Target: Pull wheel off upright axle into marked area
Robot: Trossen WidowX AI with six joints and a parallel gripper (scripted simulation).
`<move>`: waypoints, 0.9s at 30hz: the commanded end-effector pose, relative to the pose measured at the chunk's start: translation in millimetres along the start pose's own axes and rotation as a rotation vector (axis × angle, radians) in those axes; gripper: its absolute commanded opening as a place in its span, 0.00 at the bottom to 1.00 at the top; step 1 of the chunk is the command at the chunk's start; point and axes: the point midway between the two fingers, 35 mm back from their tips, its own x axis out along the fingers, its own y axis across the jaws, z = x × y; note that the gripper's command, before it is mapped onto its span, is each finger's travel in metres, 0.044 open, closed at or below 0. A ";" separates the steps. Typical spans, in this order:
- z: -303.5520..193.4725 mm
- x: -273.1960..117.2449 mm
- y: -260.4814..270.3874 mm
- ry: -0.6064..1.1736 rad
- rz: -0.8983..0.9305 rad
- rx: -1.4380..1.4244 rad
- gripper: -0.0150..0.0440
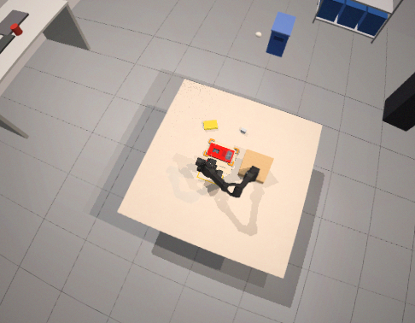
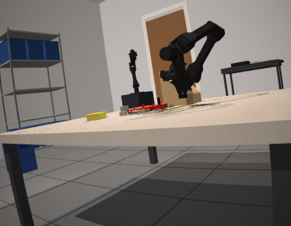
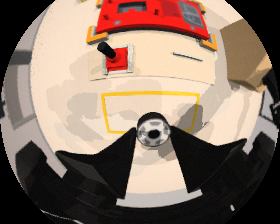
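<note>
Wheel (image 3: pixel 153 130) clamped in the claw (image 3: pixel 153 136), hub facing the wrist camera, above the yellow-outlined area (image 3: pixel 150 112)

Red tray (image 3: pixel 150 15), yellow-outlined area (image 3: pixel 150 111), seemingly grey-and-white wheel (image 3: pixel 153 130).

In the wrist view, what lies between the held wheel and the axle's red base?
Only the yellow marked area's far edge and bare table, between wheel and base.

Two black arms (image 1: pixel 231 184), one wheel (image 3: pixel 153 131), one upright axle (image 3: pixel 106 52) on one red base (image 3: pixel 116 62), one red tray (image 1: pixel 219 151), one yellow block (image 1: pixel 211 125), one yellow-outlined marked area (image 3: pixel 150 111), one cardboard box (image 1: pixel 257 162), one small grey piece (image 1: pixel 243 130), one tabletop (image 1: pixel 172 200).
</note>
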 end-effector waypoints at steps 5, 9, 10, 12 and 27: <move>-2.1 44.4 -5.2 0.010 -0.010 0.009 0.25; -2.4 47.7 -5.8 0.011 -0.010 0.009 0.25; -2.4 47.7 -5.8 0.011 -0.010 0.009 0.25; -1.7 43.9 -5.2 0.007 -0.009 0.004 0.30; -0.3 -0.1 -3.3 0.006 -0.010 0.008 0.76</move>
